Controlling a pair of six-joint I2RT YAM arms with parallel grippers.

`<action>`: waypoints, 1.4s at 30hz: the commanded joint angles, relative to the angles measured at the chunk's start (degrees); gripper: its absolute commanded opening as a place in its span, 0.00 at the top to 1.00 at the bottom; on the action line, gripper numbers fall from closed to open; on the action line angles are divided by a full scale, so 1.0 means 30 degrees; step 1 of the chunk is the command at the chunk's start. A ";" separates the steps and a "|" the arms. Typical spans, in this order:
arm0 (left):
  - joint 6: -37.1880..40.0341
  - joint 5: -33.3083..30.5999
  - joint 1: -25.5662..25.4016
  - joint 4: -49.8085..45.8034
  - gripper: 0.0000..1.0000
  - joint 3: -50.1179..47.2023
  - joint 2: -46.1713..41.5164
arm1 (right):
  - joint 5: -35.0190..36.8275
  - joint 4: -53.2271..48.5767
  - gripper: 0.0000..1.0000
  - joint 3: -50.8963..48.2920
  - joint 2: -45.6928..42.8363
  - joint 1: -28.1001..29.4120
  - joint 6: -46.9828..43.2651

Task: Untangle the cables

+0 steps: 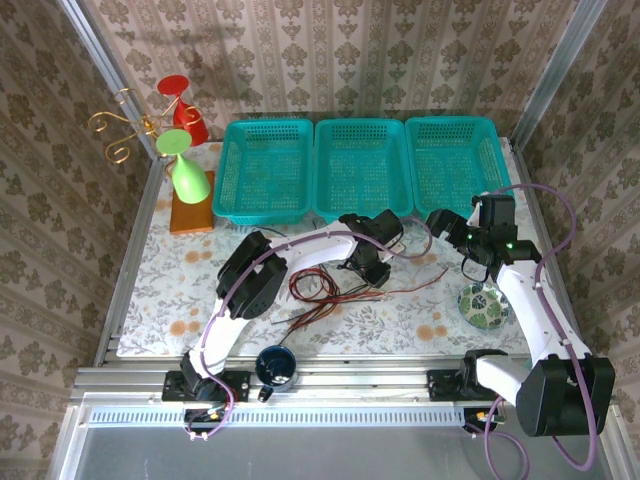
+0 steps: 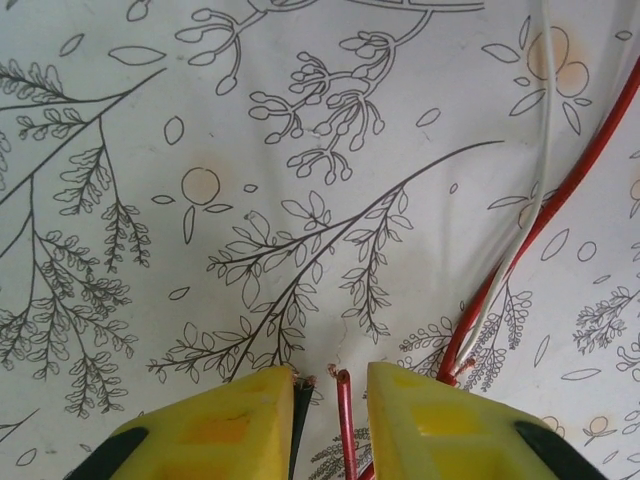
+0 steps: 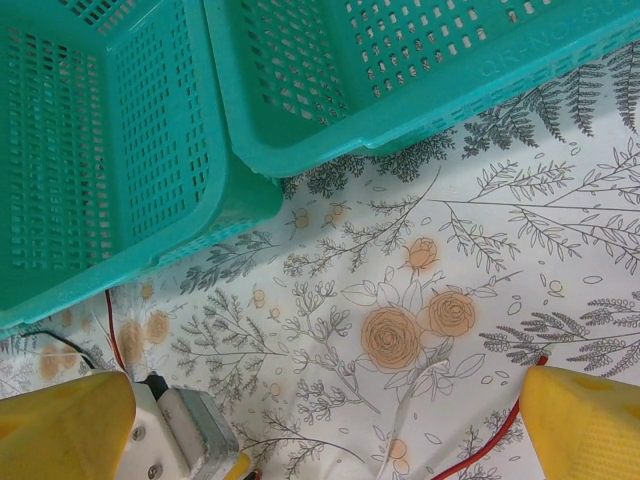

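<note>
The cables (image 1: 330, 290) lie in one loose snarl on the flowered cloth (image 1: 180, 290) just in front of the middle basket (image 1: 360, 123). Red, black and pale strands loop across each other, and a few ends trail off toward the basket's right.

The left gripper (image 2: 335, 425) is down at that heap, in front of the basket. Its yellow fingers (image 2: 230, 430) stand narrow, with a red wire end (image 2: 343, 410) in the gap and a black wire (image 2: 300, 420) against one finger (neither visibly pinched yet). A white strand (image 2: 545, 150) runs off over the cloth beside it.

The right gripper (image 3: 320, 430) hovers in front of the basket's right corner, spread wide and holding nothing.

By the look of it, the job is barely begun. No strand is laid apart from the others, and all the crossings in the heap are left to sort.
</note>
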 commanded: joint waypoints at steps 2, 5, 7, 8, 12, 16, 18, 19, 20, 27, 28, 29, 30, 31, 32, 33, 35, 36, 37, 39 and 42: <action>-0.0158 0.0569 -0.0224 -0.0539 0.76 0.0452 0.0445 | -0.0327 -0.0440 0.00 0.0658 -0.0340 -0.0089 0.0053; -0.0180 0.0512 -0.0233 -0.0513 0.79 0.0410 0.0547 | -0.0356 -0.0490 0.00 0.0700 -0.0376 -0.0091 0.0079; -0.0186 0.0398 -0.0264 -0.0513 0.87 0.0368 0.0549 | -0.0355 -0.0504 0.00 0.0685 -0.0432 -0.0089 0.0080; -0.0171 0.0343 -0.0288 -0.0513 0.91 0.0398 0.0522 | -0.0336 -0.0533 0.00 0.0685 -0.0458 -0.0089 0.0073; 0.0074 -0.0328 -0.0406 -0.0815 1.00 0.0800 -0.0019 | -0.0232 -0.0581 0.00 0.0732 -0.0625 -0.0093 0.0045; 0.0561 -0.1551 -0.0408 -0.1541 1.00 0.1544 -0.1307 | -0.0289 -0.0601 0.00 0.0782 -0.0801 -0.0091 0.0101; 0.0835 -0.1965 -0.0350 -0.2125 1.00 0.2058 -0.1893 | -0.0392 -0.0599 0.00 0.0839 -0.0892 -0.0116 0.0182; 0.0976 -0.2109 -0.0314 -0.2387 1.00 0.2310 -0.2199 | -0.0479 -0.0600 0.00 0.0863 -0.0987 -0.0119 0.0274; 0.1059 -0.2126 -0.0262 -0.2656 1.00 0.2531 -0.2504 | -0.0600 -0.0607 0.00 0.0929 -0.1083 -0.0118 0.0385; 0.1456 -0.2971 -0.0160 -0.3687 1.00 0.4352 -0.4285 | -0.1450 -0.0662 0.00 0.1373 -0.1904 -0.0125 0.0948; 0.1457 -0.3249 -0.0147 -0.3890 1.00 0.4801 -0.4489 | -0.1574 -0.0633 0.00 0.1420 -0.2034 -0.0118 0.1005; 0.1457 -0.3631 -0.0142 -0.4017 1.00 0.5254 -0.4673 | -0.1845 -0.0535 0.00 0.1420 -0.2152 -0.0118 0.1006; 0.1468 -0.3910 -0.0115 -0.4140 1.00 0.5638 -0.4827 | -0.2044 -0.0428 0.00 0.1434 -0.2289 -0.0125 0.1060; 0.1461 -0.4095 -0.0007 -0.4225 1.00 0.6063 -0.4992 | -0.2264 -0.0286 0.00 0.1421 -0.2407 -0.0120 0.1189; 0.1423 -0.4129 0.0085 -0.4305 1.00 0.6487 -0.5095 | -0.2520 -0.0125 0.00 0.1460 -0.2530 -0.0118 0.1296; 0.1454 -0.4069 0.0252 -0.4449 1.00 0.6862 -0.5157 | -0.2698 -0.0084 0.00 0.1528 -0.2594 -0.0119 0.1423; 0.1595 -0.3958 0.0558 -0.4890 1.00 0.7910 -0.5110 | -0.3036 -0.0068 0.00 0.1785 -0.2655 -0.0119 0.1637; 0.1639 -0.3957 0.0693 -0.5114 1.00 0.8413 -0.5055 | -0.3213 -0.0064 0.00 0.1937 -0.2680 -0.0118 0.1689; 0.1723 -0.3942 0.0830 -0.5380 1.00 0.8935 -0.4960 | -0.3366 -0.0056 0.00 0.2021 -0.2719 -0.0118 0.1694; 0.1811 -0.3898 0.1083 -0.5554 1.00 0.9768 -0.4916 | -0.3601 0.0028 0.00 0.2137 -0.2848 -0.0133 0.1767; 0.1990 -0.4077 0.1397 -0.5423 1.00 1.0856 -0.4926 | -0.3887 0.0340 0.00 0.1941 -0.2955 -0.0120 0.1936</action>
